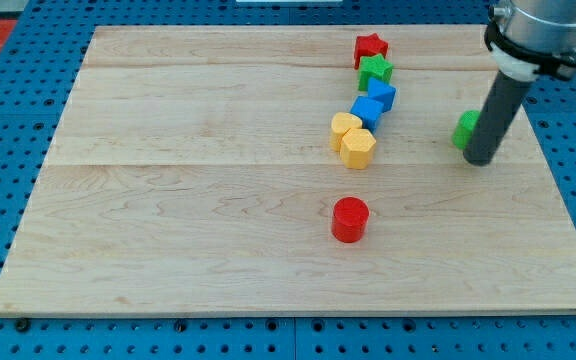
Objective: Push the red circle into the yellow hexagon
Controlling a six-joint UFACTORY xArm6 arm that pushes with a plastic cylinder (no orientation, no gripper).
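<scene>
The red circle [349,219] sits alone on the wooden board, below the middle. The yellow hexagon [358,147] lies above it, touching a second yellow block [344,127] at its upper left. My tip [480,159] rests on the board far to the view's right of both, about level with the yellow hexagon. It stands right next to a green block [464,129], which the rod partly hides.
A line of blocks runs up from the yellow ones: two blue blocks [367,110] [382,94], a green star [375,70] and a red star [370,46]. The board's right edge [558,170] is close to my tip.
</scene>
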